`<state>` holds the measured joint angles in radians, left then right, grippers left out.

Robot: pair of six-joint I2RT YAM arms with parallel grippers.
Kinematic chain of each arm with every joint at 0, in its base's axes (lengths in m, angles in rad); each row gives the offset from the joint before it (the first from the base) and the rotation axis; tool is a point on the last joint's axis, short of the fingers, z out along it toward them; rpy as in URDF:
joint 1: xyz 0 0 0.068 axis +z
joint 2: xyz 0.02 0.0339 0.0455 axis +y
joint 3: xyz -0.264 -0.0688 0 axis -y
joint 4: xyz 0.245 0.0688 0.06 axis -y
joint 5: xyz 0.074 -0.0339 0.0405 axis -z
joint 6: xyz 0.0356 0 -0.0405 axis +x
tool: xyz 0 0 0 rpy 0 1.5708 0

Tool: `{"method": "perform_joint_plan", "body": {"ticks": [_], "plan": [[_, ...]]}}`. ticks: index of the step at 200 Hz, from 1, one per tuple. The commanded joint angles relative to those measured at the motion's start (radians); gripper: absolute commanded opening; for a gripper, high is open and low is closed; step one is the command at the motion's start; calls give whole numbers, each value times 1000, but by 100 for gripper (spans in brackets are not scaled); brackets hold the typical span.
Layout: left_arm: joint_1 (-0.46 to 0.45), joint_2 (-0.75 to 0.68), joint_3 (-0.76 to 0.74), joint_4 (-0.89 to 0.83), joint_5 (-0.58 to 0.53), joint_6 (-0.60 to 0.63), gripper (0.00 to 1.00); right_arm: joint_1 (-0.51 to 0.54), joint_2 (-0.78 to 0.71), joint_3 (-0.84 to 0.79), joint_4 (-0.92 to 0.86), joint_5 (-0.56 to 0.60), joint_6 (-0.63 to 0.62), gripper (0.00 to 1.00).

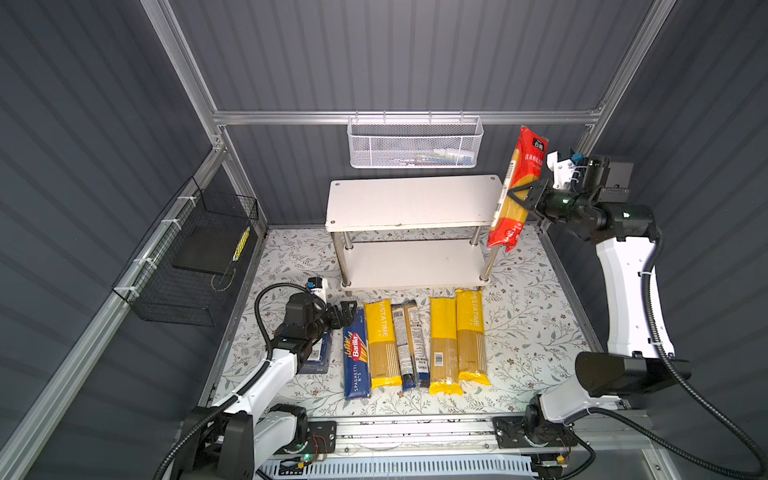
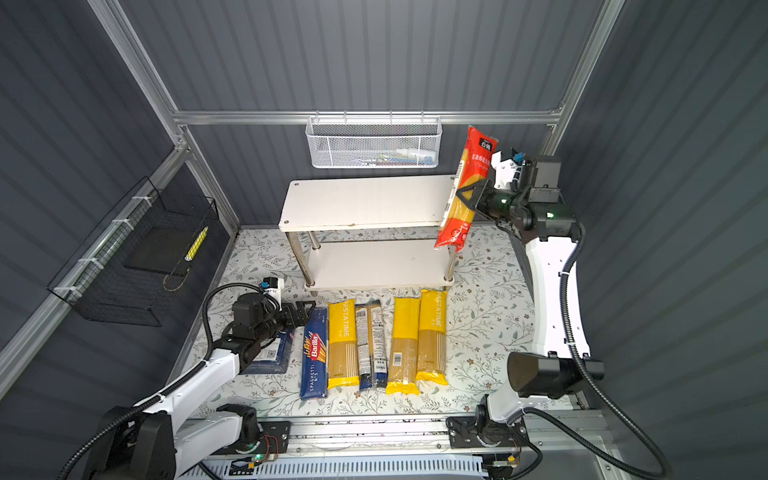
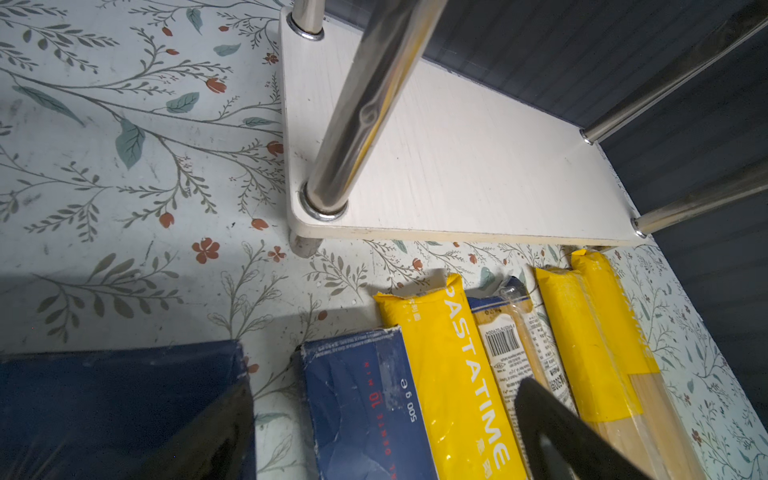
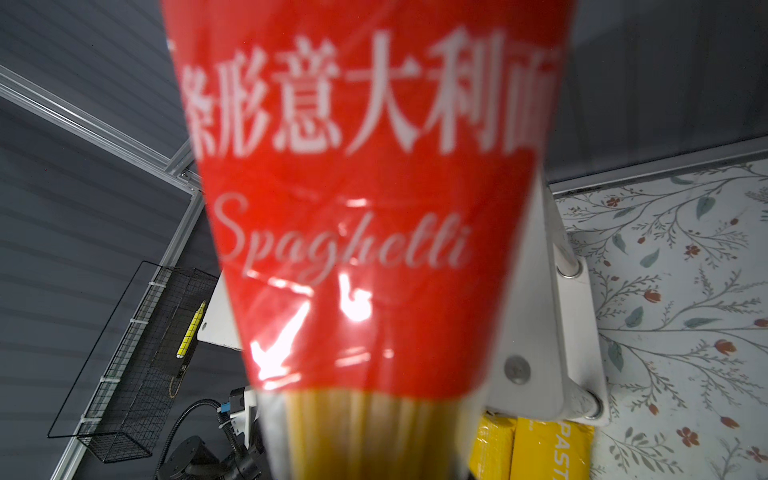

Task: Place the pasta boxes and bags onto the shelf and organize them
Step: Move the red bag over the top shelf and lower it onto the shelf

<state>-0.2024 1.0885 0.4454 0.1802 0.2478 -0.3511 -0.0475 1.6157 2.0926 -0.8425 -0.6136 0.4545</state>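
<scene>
My right gripper (image 1: 520,198) is shut on the red bag (image 1: 517,183), holding it nearly upright in the air at the right end of the shelf's (image 1: 415,203) top board. The bag fills the right wrist view (image 4: 374,228). On the mat before the shelf lie the narrow Barilla box (image 1: 356,357), three yellow bags (image 1: 381,345) (image 1: 444,349) (image 1: 471,332) and a clear bag with dark blue ends (image 1: 410,345). The wide box (image 1: 319,353) lies mostly under my left arm. My left gripper (image 3: 382,436) hovers open over the narrow box's far end (image 3: 357,407).
A white mesh basket (image 1: 415,143) hangs on the back wall above the shelf. A black wire basket (image 1: 187,257) is fixed to the left wall. Both shelf boards are bare. The floral mat (image 1: 532,316) lies under the bags.
</scene>
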Motion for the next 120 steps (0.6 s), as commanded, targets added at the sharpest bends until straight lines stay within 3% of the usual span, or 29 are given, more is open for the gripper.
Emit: {"method": "perform_joint_plan", "body": {"ticks": [1,120], "plan": [[-6,-13,5,-7,6,23,99,9,12,82,88,-2,-22,6],[-9,-39,2,-15,8,23,99,53,139,177,71,98,-37,9]]}}
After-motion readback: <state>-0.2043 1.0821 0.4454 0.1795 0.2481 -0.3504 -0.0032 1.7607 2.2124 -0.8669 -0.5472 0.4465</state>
